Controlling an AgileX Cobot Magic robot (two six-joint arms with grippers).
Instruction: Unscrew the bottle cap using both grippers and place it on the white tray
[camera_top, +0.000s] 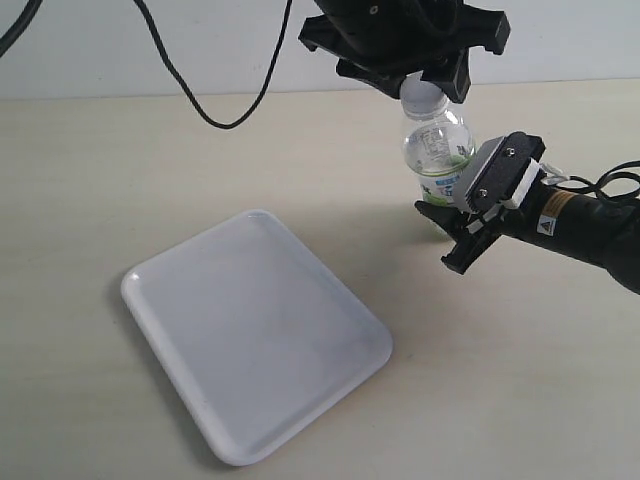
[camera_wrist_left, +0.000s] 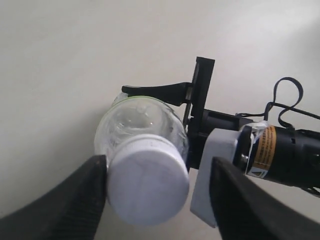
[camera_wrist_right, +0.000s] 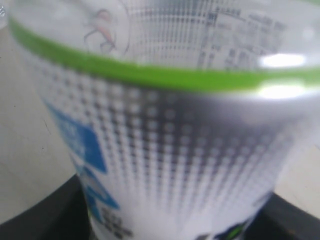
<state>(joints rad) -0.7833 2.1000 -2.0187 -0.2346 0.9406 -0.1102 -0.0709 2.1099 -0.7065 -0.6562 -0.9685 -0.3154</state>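
Tabletop (camera_top: 520, 380), upper right: bottle (camera_top: 437, 150) is clamped low by right gripper (camera_top: 445, 236) for steadying, cap (camera_wrist_left: 148, 186) straddled by left gripper (camera_wrist_left: 157, 172), not yet closed.

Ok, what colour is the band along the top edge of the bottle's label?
Bright lime green: the band rings the bottle, clearest in the right wrist view.
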